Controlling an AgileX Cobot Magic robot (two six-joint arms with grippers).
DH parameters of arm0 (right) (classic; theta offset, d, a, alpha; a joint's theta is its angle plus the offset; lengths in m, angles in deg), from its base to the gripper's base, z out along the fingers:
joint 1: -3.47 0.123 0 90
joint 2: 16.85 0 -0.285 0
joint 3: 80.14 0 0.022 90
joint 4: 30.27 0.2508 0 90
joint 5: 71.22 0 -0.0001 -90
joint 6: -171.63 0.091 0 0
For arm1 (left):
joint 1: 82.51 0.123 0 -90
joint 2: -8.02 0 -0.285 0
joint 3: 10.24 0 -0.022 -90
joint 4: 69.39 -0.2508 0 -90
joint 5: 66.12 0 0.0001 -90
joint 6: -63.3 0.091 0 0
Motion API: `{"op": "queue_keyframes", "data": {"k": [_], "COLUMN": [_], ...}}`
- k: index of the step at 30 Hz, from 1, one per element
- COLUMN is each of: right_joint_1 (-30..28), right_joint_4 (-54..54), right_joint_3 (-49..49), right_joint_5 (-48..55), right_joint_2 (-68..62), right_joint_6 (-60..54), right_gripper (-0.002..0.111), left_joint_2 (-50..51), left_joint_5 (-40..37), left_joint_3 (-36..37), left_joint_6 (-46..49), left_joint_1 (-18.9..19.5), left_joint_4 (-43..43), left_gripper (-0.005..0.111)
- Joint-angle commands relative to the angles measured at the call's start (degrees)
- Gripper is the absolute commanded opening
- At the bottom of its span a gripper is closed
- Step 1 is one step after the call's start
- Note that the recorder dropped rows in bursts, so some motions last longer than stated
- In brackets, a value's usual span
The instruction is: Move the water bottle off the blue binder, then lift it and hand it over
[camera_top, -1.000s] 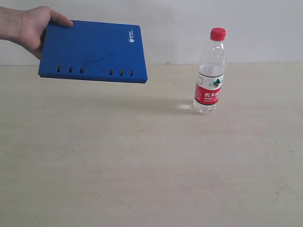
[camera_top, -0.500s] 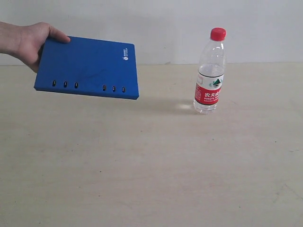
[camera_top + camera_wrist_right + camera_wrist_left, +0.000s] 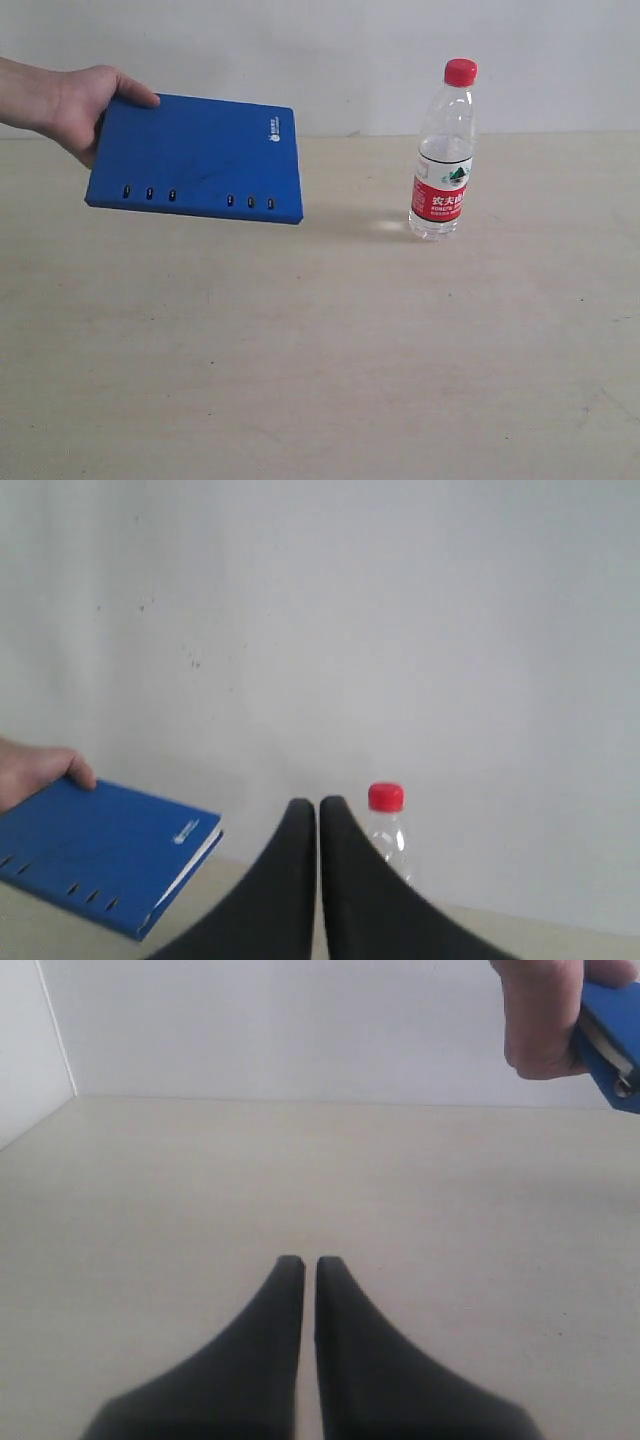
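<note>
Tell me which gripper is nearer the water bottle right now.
Right, it seems. The right gripper points at the water bottle, which stands ahead of it. The left gripper has no bottle in its view, only the hand holding the blue binder.

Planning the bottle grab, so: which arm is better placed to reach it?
Right. The bottle stands upright on the right arm's side of the exterior view, and the right wrist view has it ahead of the right gripper. The left wrist view shows the hand and binder, no bottle.
</note>
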Motion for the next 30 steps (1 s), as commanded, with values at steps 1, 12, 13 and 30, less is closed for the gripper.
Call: {"op": "queue_keyframes", "data": {"k": [1,12,13,30], "right_joint_1": [-5.31,-22.18,-22.18,-22.18], "right_joint_4": [-9.42,-20.35,-21.37,-27.31], "right_joint_3": [-2.09,-3.36,-3.92,-6.61], "right_joint_5": [-6.72,6.67,6.92,28.85], "right_joint_2": [0.12,6.58,6.58,6.58], "right_joint_6": [10.93,23.45,23.45,24.01], "right_gripper": [0.0,0.0,0.0,0.0], "left_joint_2": [-0.23,-0.23,-0.23,-0.23], "left_joint_5": [0.04,0.04,0.04,0.04], "left_joint_3": [0.02,0.02,0.02,0.02], "left_joint_6": [0.23,0.23,0.23,0.23], "left_joint_1": [0.02,0.02,0.02,0.02], "left_joint_4": [-0.1,-0.1,-0.1,-0.1], "left_gripper": [0.004,0.004,0.004,0.004]}}
